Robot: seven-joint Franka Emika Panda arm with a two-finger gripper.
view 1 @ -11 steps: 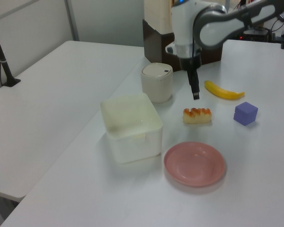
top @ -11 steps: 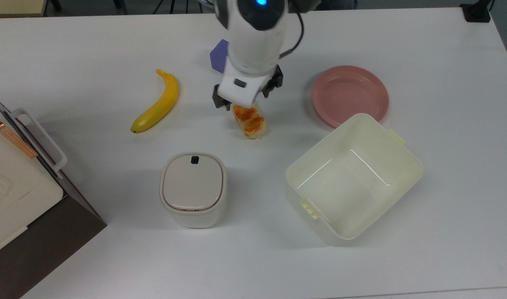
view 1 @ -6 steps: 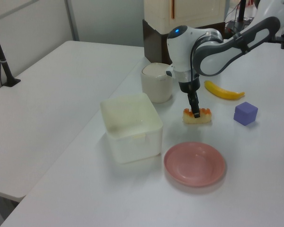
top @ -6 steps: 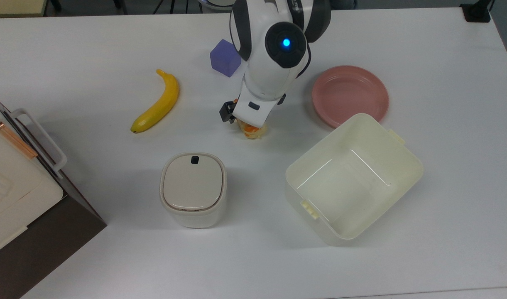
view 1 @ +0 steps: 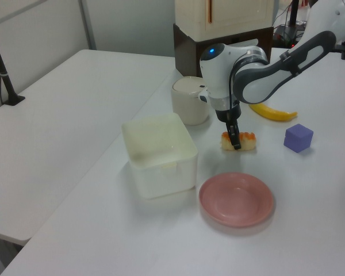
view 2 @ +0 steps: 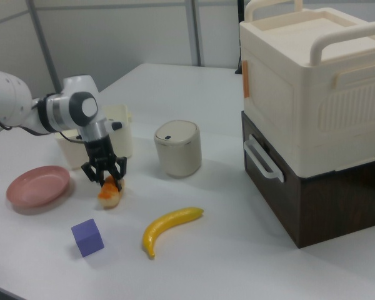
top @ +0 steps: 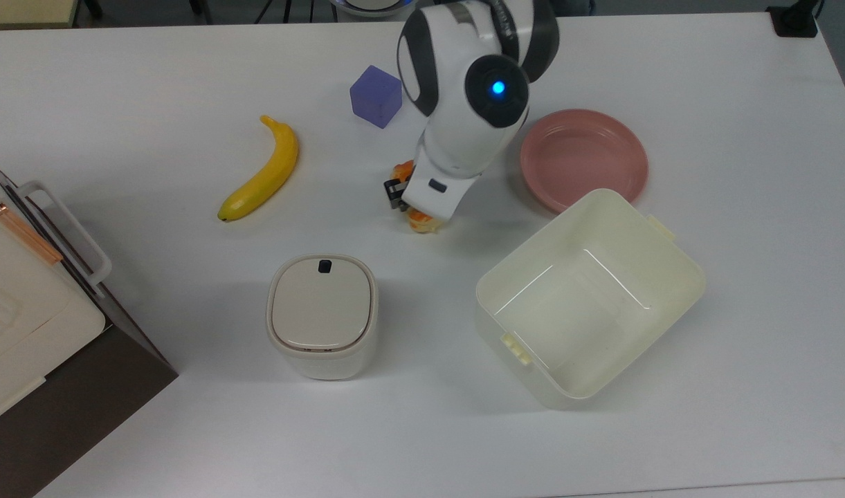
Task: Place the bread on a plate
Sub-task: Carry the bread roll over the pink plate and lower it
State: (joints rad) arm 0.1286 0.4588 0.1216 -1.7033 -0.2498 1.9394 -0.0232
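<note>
Over the last second my hand [view 2: 104,177] has dropped from above the bread [view 2: 109,193] to straddle it, fingers closed in and clamping it, loaf on the table left of the plate [top: 583,158] in the top view.

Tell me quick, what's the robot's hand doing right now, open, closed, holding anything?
Hand: closing, fingers down on either side of the bread, which lies on the table; gripping it now.
</note>
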